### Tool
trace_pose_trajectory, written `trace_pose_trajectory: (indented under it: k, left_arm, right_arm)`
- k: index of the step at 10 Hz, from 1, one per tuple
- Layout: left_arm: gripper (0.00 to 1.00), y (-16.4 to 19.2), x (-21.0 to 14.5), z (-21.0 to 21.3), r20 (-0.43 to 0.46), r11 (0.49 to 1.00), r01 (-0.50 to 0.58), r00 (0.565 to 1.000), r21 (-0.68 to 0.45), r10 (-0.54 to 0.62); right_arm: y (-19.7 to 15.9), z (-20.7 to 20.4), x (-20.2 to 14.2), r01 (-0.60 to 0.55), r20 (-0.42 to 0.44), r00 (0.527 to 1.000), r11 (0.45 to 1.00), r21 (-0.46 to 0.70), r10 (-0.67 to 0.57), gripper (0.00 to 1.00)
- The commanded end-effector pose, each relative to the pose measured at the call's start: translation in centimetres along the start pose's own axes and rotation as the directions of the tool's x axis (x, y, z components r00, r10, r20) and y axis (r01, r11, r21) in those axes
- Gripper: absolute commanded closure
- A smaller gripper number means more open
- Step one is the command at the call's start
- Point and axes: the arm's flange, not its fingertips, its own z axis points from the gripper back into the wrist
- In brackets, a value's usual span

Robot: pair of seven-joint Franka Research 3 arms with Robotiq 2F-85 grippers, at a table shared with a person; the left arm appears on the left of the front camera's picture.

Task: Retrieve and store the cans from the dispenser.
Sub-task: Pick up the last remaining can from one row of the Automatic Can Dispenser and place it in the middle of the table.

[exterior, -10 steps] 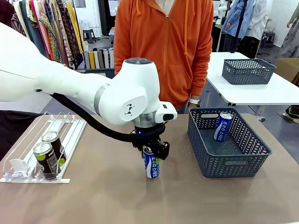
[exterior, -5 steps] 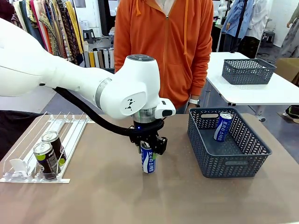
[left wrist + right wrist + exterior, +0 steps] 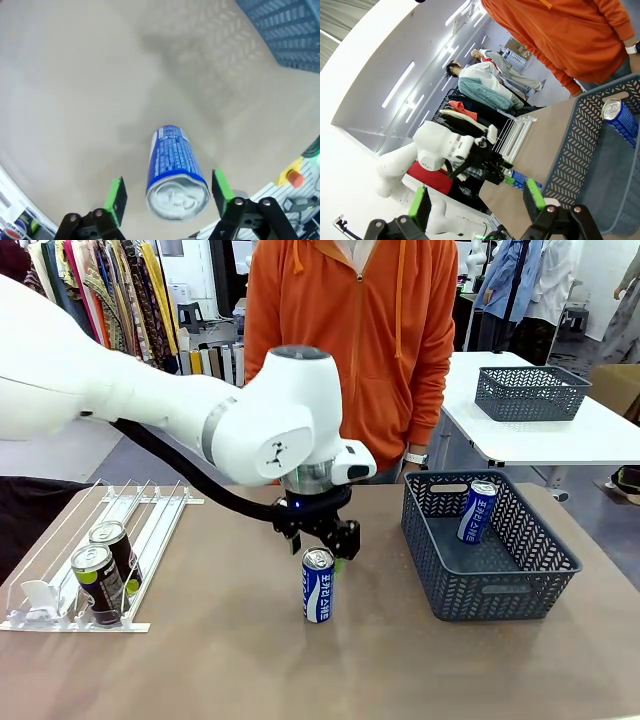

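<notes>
Left gripper (image 3: 169, 194): fingers spread either side of the blue can (image 3: 172, 165), not touching it.
Front view: blue can upright on the table (image 3: 220, 660).
Right gripper (image 3: 475, 197): spread, empty.
Basket (image 3: 500, 585): second blue can (image 3: 477, 511) leaning inside.
Dispenser (image 3: 150, 530): two dark cans (image 3: 98, 580).

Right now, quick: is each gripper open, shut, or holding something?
Left gripper: open, just over the upright blue can, pads clear of it, holding nothing.
Right gripper: open, empty.
</notes>
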Motion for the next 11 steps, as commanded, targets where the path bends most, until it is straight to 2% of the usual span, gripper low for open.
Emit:
trace_pose_trajectory:
  k: [1, 2, 4, 5, 6, 7, 9, 10, 11]
  left_arm:
    - [0.00, 3.3, -3.2, 7.1, 0.087, 0.997, -0.029, 0.996, -0.077, 0.036]
    - [0.00, 6.2, -5.3, 10.9, 0.113, 0.993, -0.053, 0.992, -0.103, 0.065]
    - [0.00, 13.8, -9.9, 16.1, 0.168, 0.950, -0.075, 0.977, -0.305, 0.131]
    - [0.00, 18.4, -12.5, 17.9, 0.197, 0.910, -0.128, 0.955, -0.395, 0.219]
    - [0.00, 23.7, -15.8, 19.1, 0.219, 0.845, -0.176, 0.921, -0.505, 0.322]
    - [0.00, 28.0, -19.4, 19.4, 0.233, 0.768, -0.221, 0.870, -0.601, 0.434]
    - [0.00, 35.5, -27.5, 17.5, 0.223, 0.562, -0.229, 0.752, -0.795, 0.621]
    - [0.00, 38.4, -31.9, 14.6, 0.191, 0.420, -0.210, 0.657, -0.883, 0.730]
    - [0.00, 39.9, -35.7, 11.6, 0.155, 0.309, -0.192, 0.559, -0.931, 0.815]
  right_arm:
    - [0.4, -0.2, 0.4, 0.009, 0.018, 1.000, 1.000, 0.010, -0.010, 0.00]
    - [0.4, -0.2, 0.4, 0.009, 0.018, 1.000, 1.000, 0.010, -0.010, 0.00]
    - [0.4, -0.2, 0.4, 0.009, 0.018, 1.000, 1.000, 0.010, -0.010, 0.00]
    - [0.4, -0.2, 0.4, 0.009, 0.018, 1.000, 1.000, 0.010, -0.010, 0.00]
    - [0.4, -0.2, 0.4, 0.009, 0.018, 1.000, 1.000, 0.010, -0.010, 0.00]
    - [0.4, -0.2, 0.4, 0.009, 0.018, 1.000, 1.000, 0.010, -0.010, 0.00]
    - [0.4, -0.2, 0.4, 0.009, 0.018, 1.000, 1.000, 0.010, -0.010, 0.00]
    - [0.4, -0.2, 0.4, 0.009, 0.018, 1.000, 1.000, 0.010, -0.010, 0.00]
    - [0.4, -0.2, 0.4, 0.009, 0.018, 1.000, 1.000, 0.010, -0.010, 0.00]
